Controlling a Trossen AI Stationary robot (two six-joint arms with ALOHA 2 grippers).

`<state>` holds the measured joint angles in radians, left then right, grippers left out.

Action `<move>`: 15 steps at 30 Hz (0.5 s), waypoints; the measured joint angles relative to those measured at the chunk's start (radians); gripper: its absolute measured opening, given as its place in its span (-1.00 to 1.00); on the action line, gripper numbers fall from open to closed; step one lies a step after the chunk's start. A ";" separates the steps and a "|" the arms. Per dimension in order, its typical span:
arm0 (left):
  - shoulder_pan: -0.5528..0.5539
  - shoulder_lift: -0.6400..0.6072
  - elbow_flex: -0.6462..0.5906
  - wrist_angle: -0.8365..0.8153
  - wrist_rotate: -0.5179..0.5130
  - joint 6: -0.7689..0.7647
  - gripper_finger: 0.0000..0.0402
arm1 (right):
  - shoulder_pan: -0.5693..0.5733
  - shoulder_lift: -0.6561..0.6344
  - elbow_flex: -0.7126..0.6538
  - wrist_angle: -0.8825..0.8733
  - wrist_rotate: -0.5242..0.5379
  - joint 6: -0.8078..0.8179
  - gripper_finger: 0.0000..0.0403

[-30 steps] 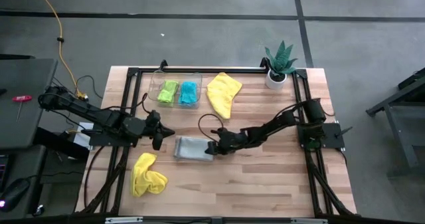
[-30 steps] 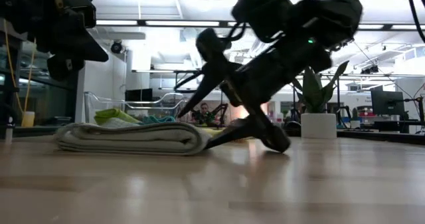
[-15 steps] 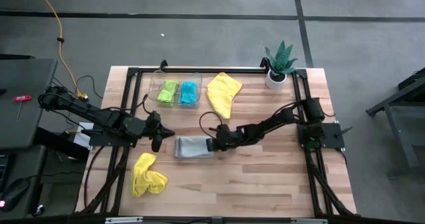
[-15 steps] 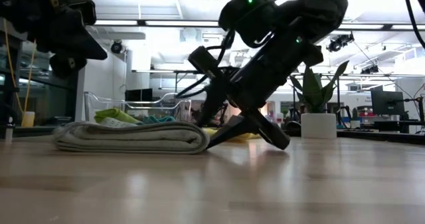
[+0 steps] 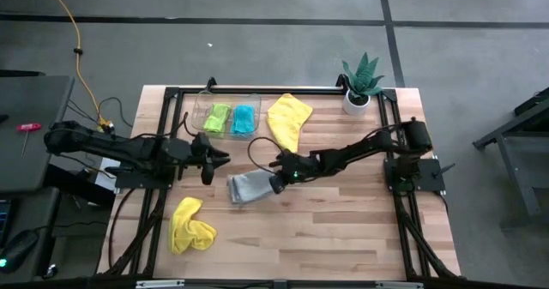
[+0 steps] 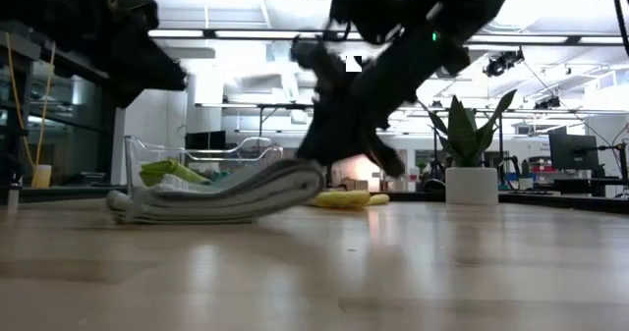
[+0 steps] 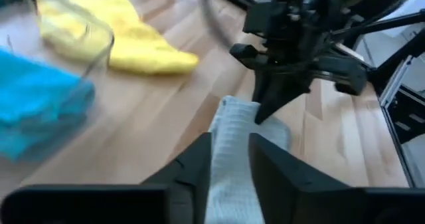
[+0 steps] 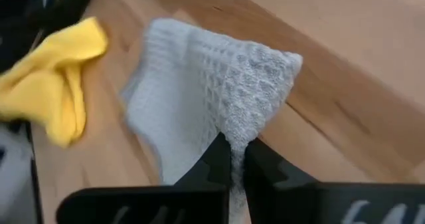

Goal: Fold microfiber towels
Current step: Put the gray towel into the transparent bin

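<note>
Right gripper (image 5: pixel 276 179) clenched on grey towel's (image 5: pixel 249 187) right edge, lifting it; left gripper (image 5: pixel 216 158) hovers slightly parted, far-left of towel.

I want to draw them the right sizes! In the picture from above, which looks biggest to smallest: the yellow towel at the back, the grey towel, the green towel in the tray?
1. Yellow towel at the back, lying loose.
2. Grey towel, folded, pinched at one end by the right gripper.
3. Green towel, folded in the clear tray.

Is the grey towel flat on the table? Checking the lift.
No: the right end effector holds one end of the grey towel raised.
</note>
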<state>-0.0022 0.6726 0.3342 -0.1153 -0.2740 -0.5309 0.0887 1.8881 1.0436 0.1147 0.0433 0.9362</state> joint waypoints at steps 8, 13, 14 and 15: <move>0.158 0.154 0.065 0.093 0.181 0.134 -0.03 | 0.023 -0.051 0.006 -0.036 -0.044 -0.396 -0.99; 0.207 0.346 0.103 0.226 0.345 0.134 0.11 | 0.044 -0.052 0.071 -0.133 -0.045 -0.587 -1.00; 0.213 0.385 0.115 0.246 0.362 0.134 0.12 | 0.047 -0.052 0.089 -0.159 -0.045 -0.623 -1.00; 0.220 0.422 0.127 0.260 0.376 0.134 0.13 | 0.050 -0.052 0.108 -0.187 -0.045 -0.655 -1.00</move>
<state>0.2179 1.0946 0.4611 0.1445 0.1023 -0.3968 0.1390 1.8362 1.1520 -0.0720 -0.0013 0.2807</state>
